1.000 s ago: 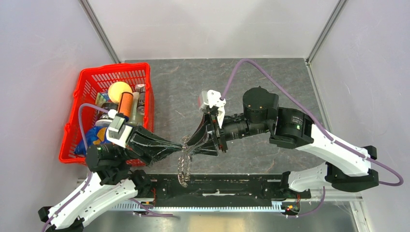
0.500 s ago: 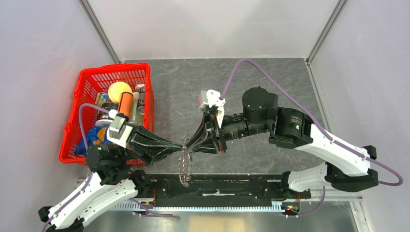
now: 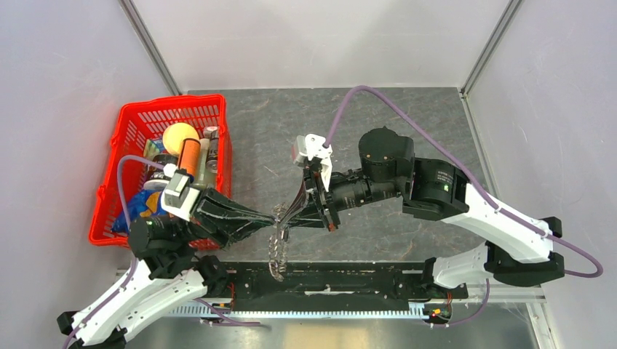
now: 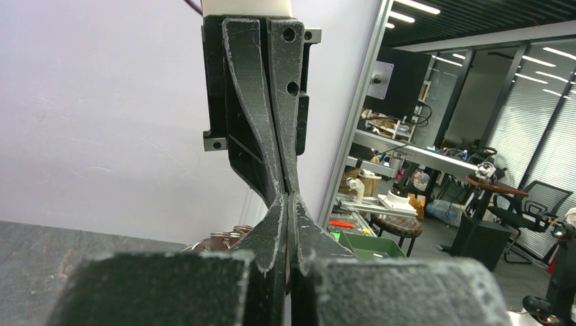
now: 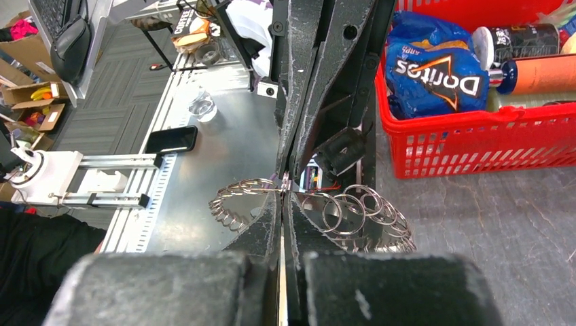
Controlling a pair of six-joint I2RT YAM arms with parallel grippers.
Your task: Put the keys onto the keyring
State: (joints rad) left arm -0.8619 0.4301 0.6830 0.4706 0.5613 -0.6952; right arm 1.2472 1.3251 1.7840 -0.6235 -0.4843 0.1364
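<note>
Your left gripper (image 3: pixel 269 225) was clenched on the keyring (image 3: pixel 276 253). Your right gripper (image 3: pixel 287 221) was squeezed shut, tip to tip against the left; whether it pinched a loop too, you couldn't tell. The silver loops fanned out on either side of the meeting tips and hung over the table's (image 3: pixel 407 116) near edge, to the right of the red basket (image 3: pixel 125 127).

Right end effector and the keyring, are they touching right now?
Can't tell. The right wrist view shows the right end effector shut, its tips right at the wire loops of the keyring, but not whether they pinch or touch one.
</note>
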